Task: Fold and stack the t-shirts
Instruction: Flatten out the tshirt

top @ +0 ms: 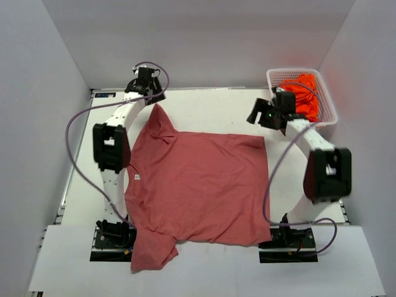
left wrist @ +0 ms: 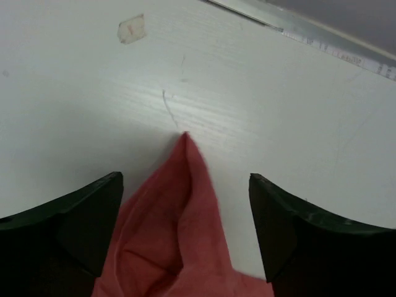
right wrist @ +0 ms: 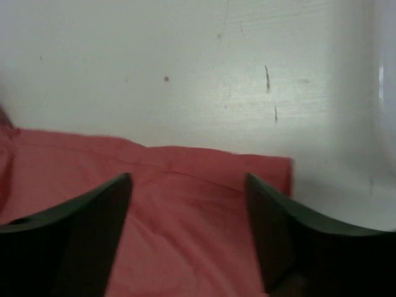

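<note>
Dark fingers of the left gripper (left wrist: pixel 185 179) stand wide apart and unclosed, with the pointed tip of a sleeve (left wrist: pixel 185 139) lying on the worktop (top: pixel 210 105) between them. The right gripper (right wrist: pixel 189 179) is likewise spread and holds nothing, hovering over the far hem corner (right wrist: pixel 281 170). The rose-red t-shirt (top: pixel 198 185) lies sideways and mostly flat between the arms, its neck label (top: pixel 135 177) toward the left arm and its other sleeve crumpled at the near edge. The orange tees (top: pixel 303 90) sit in the basket (top: pixel 272 77) at the far right. The step looks like pinching the far edge at both ends for a lengthwise fold. To do it well, each gripper should probably drop until its fingers touch the worktop and take both layers well in from the edge. Lifting together with the edge taut should stop the thin sleeve tip slipping out and the middle sagging.
</note>
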Robot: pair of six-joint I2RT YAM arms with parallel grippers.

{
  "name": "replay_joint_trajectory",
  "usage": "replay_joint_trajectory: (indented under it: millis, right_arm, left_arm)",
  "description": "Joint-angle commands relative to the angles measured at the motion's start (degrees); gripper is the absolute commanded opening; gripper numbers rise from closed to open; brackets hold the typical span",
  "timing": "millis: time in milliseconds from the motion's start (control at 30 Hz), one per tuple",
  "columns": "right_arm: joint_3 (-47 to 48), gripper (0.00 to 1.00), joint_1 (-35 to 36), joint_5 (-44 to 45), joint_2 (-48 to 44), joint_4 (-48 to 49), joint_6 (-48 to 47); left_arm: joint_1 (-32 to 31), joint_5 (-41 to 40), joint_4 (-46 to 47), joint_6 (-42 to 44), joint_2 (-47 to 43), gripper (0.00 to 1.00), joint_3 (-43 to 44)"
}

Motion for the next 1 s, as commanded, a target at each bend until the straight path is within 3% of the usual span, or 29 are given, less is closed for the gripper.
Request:
replay_joint_trajectory:
  millis: [0, 33, 133, 200, 333, 433, 567, 667, 967]
  right_arm:
    - [13.4, 0.9, 0.0, -3.1, 7.8, 1.5, -3.2]
    - [16.5, 0.9, 0.0, -3.5, 10.2, -0.5, -3.2]
    - [20.3, 0.9, 0.3, -4.3, 12.1, -2.7, -2.9]
    - [19.5, 0.9, 0.6, -4.7, 10.7, -2.7, -2.8]
    - [14.8, 0.9, 1.4, -4.6, 3.3, -5.3, -3.0]
    - [5.1, 0.9, 2.3, -3.8, -3.1, -6.1, -3.2]
    - [-3.0, 0.9, 3.2, -1.4, -10.6, -8.5, -3.0]
    - [-8.2, 0.9, 3.7, -2.1, -12.2, -8.1, -2.9]
    - [-13.6, 0.9, 4.5, -2.4, -7.6, -7.7, -1.4]
  left_arm:
    - [0.9, 1.8, -3.5, 0.2, 5.8, 1.0, 16.9]
    - [0.9, 2.5, -5.8, 1.5, 9.9, 1.0, 23.5]
    - [0.9, 3.2, -7.2, 3.3, 11.0, 1.0, 27.4]
    - [0.9, 3.8, -7.2, 3.3, 7.7, 1.0, 23.4]
    - [0.9, 2.5, -8.1, 3.3, -3.8, 1.0, 7.4]
    - [-0.3, 2.5, -11.4, 2.5, -11.9, 1.0, -2.8]
    - [-0.3, 10.9, -9.4, 1.9, -16.5, 1.0, -13.7]
    - [-0.3, 11.9, -9.4, 1.9, -14.7, 0.95, -14.8]
    - [-0.3, 19.6, -8.6, 8.6, 1.2, 0.79, -3.7]
